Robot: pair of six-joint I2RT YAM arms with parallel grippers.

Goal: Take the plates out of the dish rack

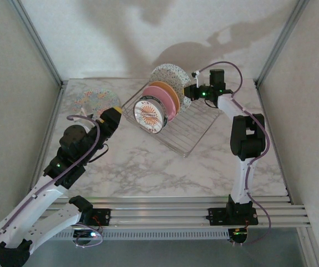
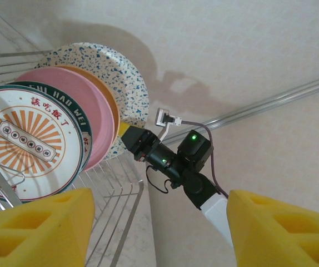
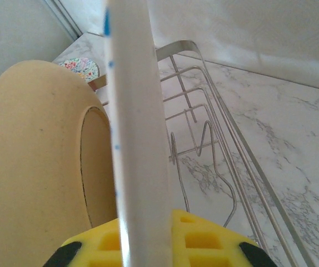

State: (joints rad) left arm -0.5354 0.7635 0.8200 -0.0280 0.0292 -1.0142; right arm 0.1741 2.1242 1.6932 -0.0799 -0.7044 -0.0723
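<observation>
1. A marble table (image 1: 148,172) carries the dish rack (image 1: 192,130)
2. Upright in the dish rack, front to back: sunburst plate (image 1: 150,114), dark-rimmed plate, pink plate (image 1: 168,103), orange plate (image 1: 174,94), speckled plate (image 1: 168,73)
3. The right gripper (image 1: 192,92), at the rack's back right, is clamped on the speckled plate's rim
4. The left gripper (image 1: 115,111) hangs released just left of the rack
5. A floral plate (image 1: 91,100) lies flat further left of the rack

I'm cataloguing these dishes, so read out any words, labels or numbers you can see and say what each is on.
"該吃飯了": red characters on the face of the sunburst plate, above the orange rays.
"HAO WEI": white letters on the dark rim of the plate behind it; further rim letters are hidden.
Marks in the sunburst plate's centre banner: too small to read.
No other text is readable.
</observation>
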